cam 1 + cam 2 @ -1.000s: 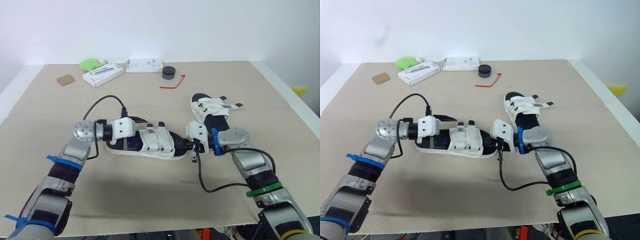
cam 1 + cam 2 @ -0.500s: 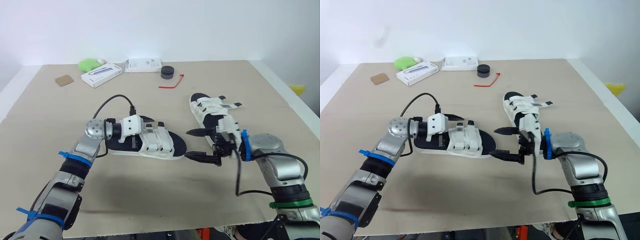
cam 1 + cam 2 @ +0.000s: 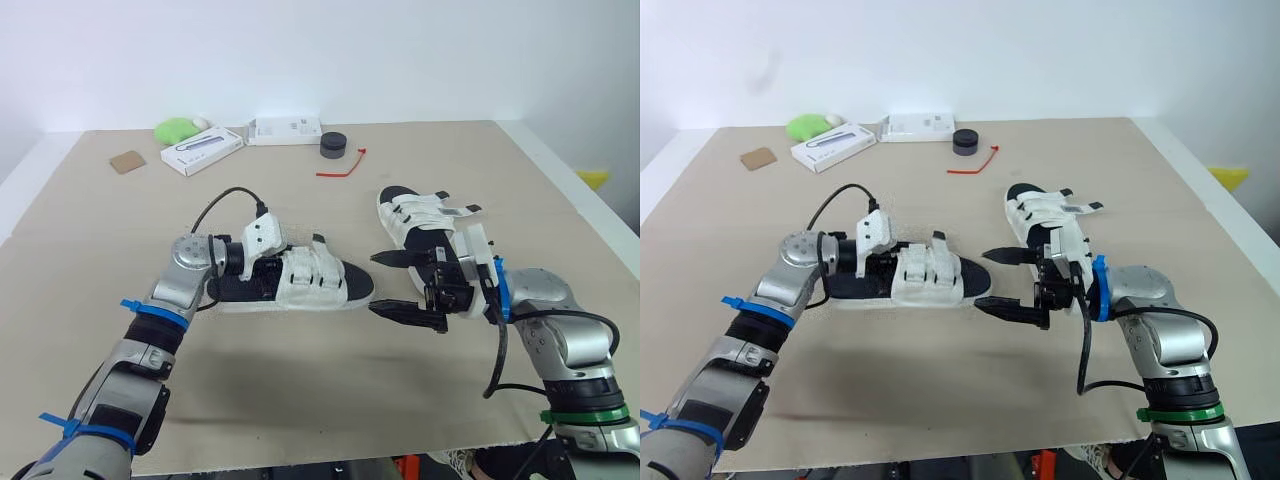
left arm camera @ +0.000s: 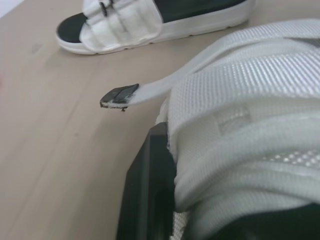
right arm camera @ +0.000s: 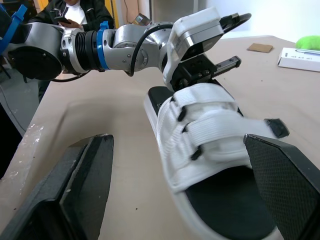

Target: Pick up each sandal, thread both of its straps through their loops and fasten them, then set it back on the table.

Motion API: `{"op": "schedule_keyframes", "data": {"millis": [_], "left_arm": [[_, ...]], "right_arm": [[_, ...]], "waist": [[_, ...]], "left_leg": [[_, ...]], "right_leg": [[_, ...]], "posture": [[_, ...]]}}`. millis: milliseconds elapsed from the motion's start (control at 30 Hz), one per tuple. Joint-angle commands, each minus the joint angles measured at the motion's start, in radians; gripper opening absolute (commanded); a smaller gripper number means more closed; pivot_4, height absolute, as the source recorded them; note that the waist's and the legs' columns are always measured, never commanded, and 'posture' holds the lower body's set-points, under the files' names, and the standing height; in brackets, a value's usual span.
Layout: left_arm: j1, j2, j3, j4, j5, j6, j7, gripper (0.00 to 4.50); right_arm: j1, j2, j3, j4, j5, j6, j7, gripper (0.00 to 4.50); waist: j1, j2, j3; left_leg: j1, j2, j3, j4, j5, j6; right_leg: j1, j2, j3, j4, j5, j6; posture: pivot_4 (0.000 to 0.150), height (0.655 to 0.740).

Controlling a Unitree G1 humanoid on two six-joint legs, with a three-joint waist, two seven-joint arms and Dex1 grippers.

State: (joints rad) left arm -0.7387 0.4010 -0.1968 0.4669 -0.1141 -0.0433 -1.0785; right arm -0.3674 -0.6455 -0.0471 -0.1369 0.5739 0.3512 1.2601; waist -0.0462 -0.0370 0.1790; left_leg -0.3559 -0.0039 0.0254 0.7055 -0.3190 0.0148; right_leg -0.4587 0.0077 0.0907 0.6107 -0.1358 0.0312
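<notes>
While the right gripper (image 3: pixel 388 285) hangs wide open and empty just off the toe of the near sandal (image 3: pixel 300 285), the left gripper (image 3: pixel 268 262) sits at its heel end (gripping or not, can't tell). That sandal lies on the table (image 3: pixel 100 260); the second sandal (image 3: pixel 425 225) rests just beyond the right gripper.

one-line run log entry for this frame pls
left gripper: at heel end of near white strapped sandal | right gripper: open, off its toe, not touching | sandal: on beige table | second white sandal: behind right gripper
</notes>
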Motion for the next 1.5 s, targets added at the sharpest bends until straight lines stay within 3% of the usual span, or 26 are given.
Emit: {"op": "schedule_keyframes", "data": {"millis": [33,167,367,533,833,1033,1367,1500], "left_arm": [[-0.04,0.004,0.046,-0.011,0.033,-0.001,0.11,0.03],[-0.084,0.034,0.103,-0.009,0.137,0.024,0.387,0.03],[-0.095,0.07,0.119,0.014,0.252,0.107,0.615,0.03],[-0.095,0.054,0.16,0.043,0.296,0.296,0.804,0.03],[-0.124,-0.02,0.216,0.059,0.302,0.52,1.013,0.03],[-0.096,-0.056,0.27,-0.007,0.249,0.581,1.045,0.03],[0.035,-0.039,0.307,-0.305,0.156,0.709,0.927,4.47],[0.141,-0.013,0.339,-0.544,0.076,0.721,0.834,4.47]], "right_arm": [[-0.009,0.017,-0.029,-0.041,0.016,-0.015,-0.046,4.5],[-0.042,0.053,-0.048,-0.033,0.043,0.057,-0.164,4.5],[-0.088,0.059,-0.03,-0.011,0.058,0.171,-0.252,4.5],[-0.136,0.083,0.017,0.031,-0.021,0.116,-0.279,4.5],[-0.161,0.114,0.062,0.06,-0.076,0.058,-0.262,4.5],[-0.171,0.12,0.075,0.081,-0.098,0.029,-0.246,4.5],[-0.182,0.12,0.085,0.125,-0.144,-0.019,-0.217,4.5],[-0.152,0.107,0.086,0.127,-0.184,-0.073,-0.209,4.5]], "waist": [[0.0,0.0,0.0],[0.0,0.0,0.0],[0.0,0.0,0.0],[0.001,0.0,0.0],[0.003,0.0,0.0],[0.002,0.0,0.0],[0.003,0.0,0.0],[0.002,0.0,0.0]], "left_leg": [[0.0,0.0,0.0,0.0,0.0,0.0],[0.0,0.0,0.0,0.0,0.0,0.0],[0.002,0.001,0.001,0.0,0.0,0.0],[-0.001,-0.001,0.0,0.0,-0.001,0.001],[-0.005,-0.005,-0.004,0.0,-0.003,0.002],[-0.005,-0.006,-0.004,0.0,-0.003,0.001],[-0.005,-0.006,-0.005,0.0,-0.003,0.001],[-0.005,-0.006,-0.006,0.0,-0.003,0.001]], "right_leg": [[0.0,0.0,0.0,0.0,0.0,0.0],[0.0,0.001,0.001,0.0,0.001,0.0],[-0.001,0.001,0.001,0.0,0.002,-0.002],[-0.003,-0.004,-0.001,-0.001,0.004,-0.003],[-0.005,-0.014,-0.011,0.001,0.005,-0.003],[-0.005,-0.014,-0.012,0.0,0.005,-0.003],[-0.005,-0.015,-0.012,0.001,0.005,-0.003],[-0.005,-0.015,-0.012,0.001,0.005,-0.003]], "posture": [[0.15,0.74],[0.15,0.74],[0.15,0.74],[0.15,0.74],[0.15,0.74],[0.15,0.74],[0.15,0.74],[0.15,0.74]]}}
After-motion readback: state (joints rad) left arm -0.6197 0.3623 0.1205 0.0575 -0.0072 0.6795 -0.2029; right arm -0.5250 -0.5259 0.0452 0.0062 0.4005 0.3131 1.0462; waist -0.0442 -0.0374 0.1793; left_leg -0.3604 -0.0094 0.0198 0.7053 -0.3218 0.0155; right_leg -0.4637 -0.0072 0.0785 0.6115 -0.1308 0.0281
